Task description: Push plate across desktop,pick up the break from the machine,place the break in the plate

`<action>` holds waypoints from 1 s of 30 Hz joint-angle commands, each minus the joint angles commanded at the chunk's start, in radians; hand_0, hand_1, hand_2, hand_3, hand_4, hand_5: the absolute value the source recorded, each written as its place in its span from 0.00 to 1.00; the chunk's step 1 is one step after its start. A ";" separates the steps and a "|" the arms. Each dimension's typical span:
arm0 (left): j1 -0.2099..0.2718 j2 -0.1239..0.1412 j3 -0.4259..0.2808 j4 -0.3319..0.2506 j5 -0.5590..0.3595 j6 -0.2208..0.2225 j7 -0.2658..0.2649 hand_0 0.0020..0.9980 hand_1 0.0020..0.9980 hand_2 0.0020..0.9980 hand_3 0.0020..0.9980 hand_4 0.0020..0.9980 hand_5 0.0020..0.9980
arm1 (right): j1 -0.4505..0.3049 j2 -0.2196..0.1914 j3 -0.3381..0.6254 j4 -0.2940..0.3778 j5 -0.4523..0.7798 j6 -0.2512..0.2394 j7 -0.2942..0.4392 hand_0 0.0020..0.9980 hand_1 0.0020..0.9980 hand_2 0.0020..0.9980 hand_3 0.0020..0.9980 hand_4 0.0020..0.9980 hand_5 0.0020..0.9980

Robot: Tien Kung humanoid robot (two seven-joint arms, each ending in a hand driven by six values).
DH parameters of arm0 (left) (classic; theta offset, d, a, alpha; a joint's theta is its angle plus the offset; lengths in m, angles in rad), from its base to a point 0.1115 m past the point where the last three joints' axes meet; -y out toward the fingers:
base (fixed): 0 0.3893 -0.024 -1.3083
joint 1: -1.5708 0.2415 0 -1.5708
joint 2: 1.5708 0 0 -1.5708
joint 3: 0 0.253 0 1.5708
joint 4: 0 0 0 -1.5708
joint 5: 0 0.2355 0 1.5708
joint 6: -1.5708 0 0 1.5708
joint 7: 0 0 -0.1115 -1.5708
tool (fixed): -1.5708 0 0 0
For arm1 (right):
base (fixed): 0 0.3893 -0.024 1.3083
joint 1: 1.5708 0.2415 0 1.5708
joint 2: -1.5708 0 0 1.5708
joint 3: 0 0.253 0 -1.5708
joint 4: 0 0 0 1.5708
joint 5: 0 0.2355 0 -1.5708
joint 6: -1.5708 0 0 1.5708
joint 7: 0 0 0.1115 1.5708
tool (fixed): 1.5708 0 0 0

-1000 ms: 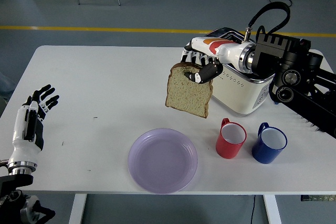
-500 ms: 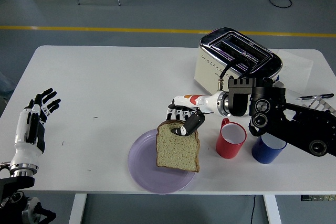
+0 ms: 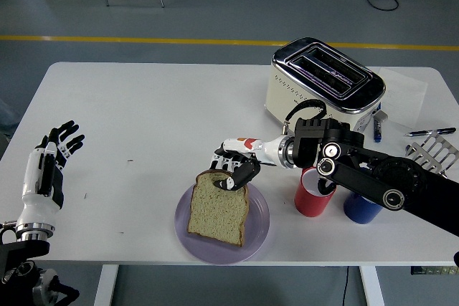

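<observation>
My right hand is clamped on the top crust of the bread, and the slice is over the plate, leaning, with its lower edge on or very near the plate surface; I cannot tell if it rests there fully. The plate stands near the front edge of the table, so there is not much room for a mistake. If I open my fingers while the slice leans like this, it can fall flat the wrong way, and its front corner may land over the plate rim and onto the table. If I press down too much, I think the light plate can tip or slide toward the edge. The bread is soft, so a hard pinch can tear the crust, and the piece may stick to my fingers when I pull away. My forearm passes just above the red cup and the blue cup; a careless pull back to the right can knock them. The toaster is well behind and is no danger. My left hand is at the left edge, fingers spread, holding nothing.
</observation>
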 joint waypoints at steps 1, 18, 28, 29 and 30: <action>0.000 0.000 0.000 0.000 0.000 0.000 0.000 0.75 0.75 0.81 0.76 0.53 0.95 | 0.000 0.001 0.000 -0.001 0.000 0.000 0.000 0.17 0.27 0.37 0.42 0.34 0.09; -0.006 -0.004 0.000 -0.009 -0.018 0.029 -0.045 0.75 0.74 0.80 0.75 0.53 0.95 | -0.034 0.066 -0.073 -0.198 -0.067 -0.076 0.133 0.34 0.42 0.48 0.50 0.31 0.18; -0.012 -0.007 -0.002 -0.012 -0.020 0.032 -0.048 0.74 0.73 0.80 0.74 0.53 0.94 | -0.041 0.077 -0.083 -0.239 -0.112 -0.102 0.207 0.64 0.69 0.66 0.73 0.58 0.30; -0.012 -0.007 -0.003 -0.012 -0.020 0.032 -0.049 0.74 0.73 0.80 0.74 0.53 0.94 | -0.041 0.079 -0.084 -0.244 -0.116 -0.107 0.215 0.64 0.69 0.66 0.73 0.58 0.30; -0.011 -0.007 -0.003 -0.012 -0.021 0.033 -0.049 0.74 0.73 0.80 0.74 0.53 0.94 | -0.040 0.080 -0.086 -0.249 -0.119 -0.113 0.223 0.64 0.69 0.66 0.73 0.58 0.30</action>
